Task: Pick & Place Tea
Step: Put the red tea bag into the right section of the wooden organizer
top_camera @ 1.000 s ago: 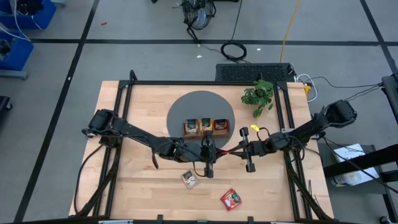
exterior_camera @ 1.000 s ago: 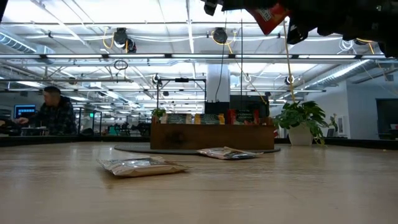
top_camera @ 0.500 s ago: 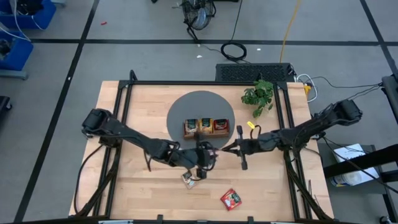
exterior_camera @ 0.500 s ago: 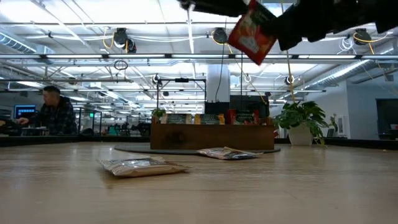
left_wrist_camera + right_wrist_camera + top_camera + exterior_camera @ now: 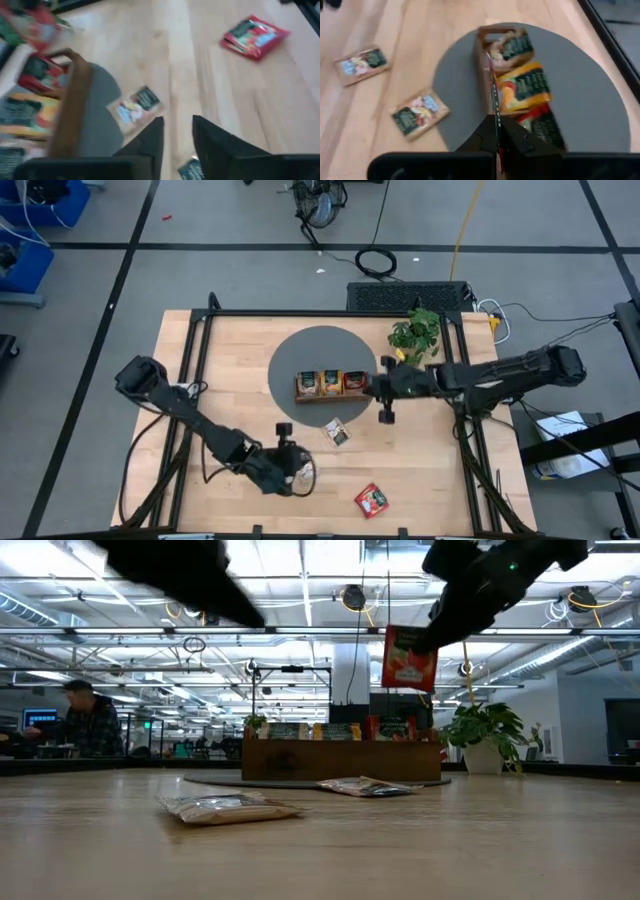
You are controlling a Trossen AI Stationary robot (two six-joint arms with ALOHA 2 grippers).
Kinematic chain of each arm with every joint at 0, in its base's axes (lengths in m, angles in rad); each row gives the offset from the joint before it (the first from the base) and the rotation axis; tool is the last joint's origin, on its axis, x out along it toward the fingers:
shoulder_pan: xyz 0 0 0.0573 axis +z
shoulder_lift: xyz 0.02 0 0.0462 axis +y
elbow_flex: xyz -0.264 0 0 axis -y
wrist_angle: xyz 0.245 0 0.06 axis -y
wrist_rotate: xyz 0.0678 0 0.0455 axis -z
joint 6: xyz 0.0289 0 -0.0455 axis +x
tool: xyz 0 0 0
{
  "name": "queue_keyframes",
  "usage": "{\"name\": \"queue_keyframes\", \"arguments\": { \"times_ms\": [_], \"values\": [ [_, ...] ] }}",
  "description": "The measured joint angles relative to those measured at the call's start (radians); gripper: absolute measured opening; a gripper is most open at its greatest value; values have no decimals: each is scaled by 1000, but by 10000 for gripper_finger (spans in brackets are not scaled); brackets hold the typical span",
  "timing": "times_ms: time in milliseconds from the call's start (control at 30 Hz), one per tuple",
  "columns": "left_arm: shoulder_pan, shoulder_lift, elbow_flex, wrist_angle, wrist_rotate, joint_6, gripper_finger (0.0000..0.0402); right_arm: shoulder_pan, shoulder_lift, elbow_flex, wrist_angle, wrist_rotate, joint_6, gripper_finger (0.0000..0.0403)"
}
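**Red sachet hanging over the tray, left arm off doing its own thing**

The right gripper is clamped tight on a red tea sachet, dangling it edge-down just by the wooden tray, probably so it slips into the red end slot. The left gripper sits partly open with nothing in it, near a loose sachet by the grey mat. Another red one lies near the front edge.

Grey floor with dark lines; ceiling trusses overhead.
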Motion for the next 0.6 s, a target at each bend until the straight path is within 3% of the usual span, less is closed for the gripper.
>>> {"name": "queue_keyframes", "arguments": {
  "times_ms": [133,233,400,600],
  "values": [
    [-26,1,-134,166,14,3,46,-115,23,2,10,-52,-39,0],
    [-35,1,-200,246,61,-5,8,-193,70,9,34,-149,-51,0],
    [-45,1,-237,276,69,-3,28,-247,209,53,10,-192,-67,0],
    [-45,1,-238,274,69,11,39,-276,328,83,-50,-150,-88,0]
  ]
}}
